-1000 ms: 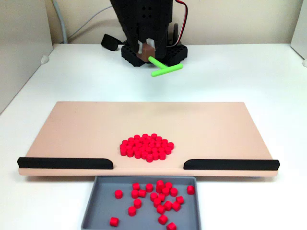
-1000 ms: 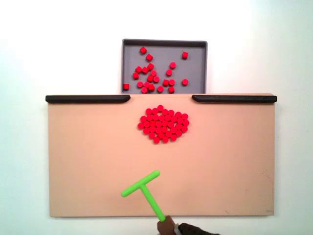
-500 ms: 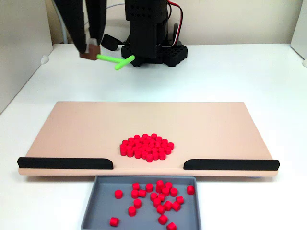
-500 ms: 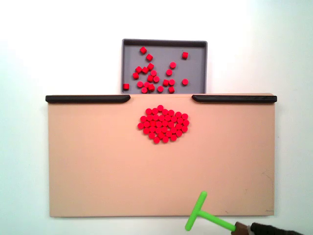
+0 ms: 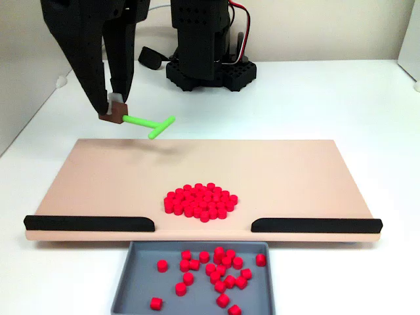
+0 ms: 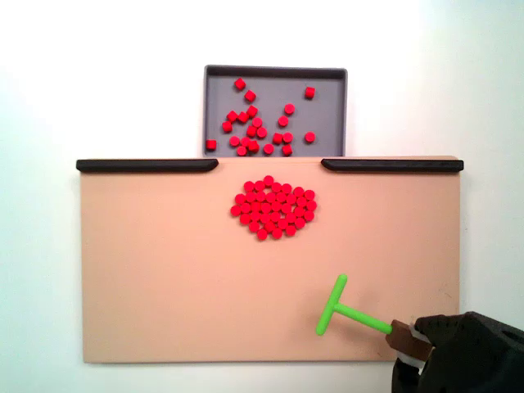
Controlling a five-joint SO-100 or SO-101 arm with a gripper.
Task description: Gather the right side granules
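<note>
Overhead, claw (image 6: 407, 344) seemingly grips stick (image 6: 342, 309) beyond granules (image 6: 274, 207).

- The granules (image 6: 274, 208) sit in one heap on the board (image 6: 164, 278), near the gap between its two rails.
- The tray (image 6: 214, 106) lies beyond that edge, holding loose pellets (image 6: 258, 127).
- The stick (image 6: 344, 307) hangs over a board corner.

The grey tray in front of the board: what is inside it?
Inside the grey tray lie loosely scattered red pellets, about two dozen, on its flat floor. The dense patch of granules stays outside, on the board. In the front fixed view the tray's near end is cut off.
</note>
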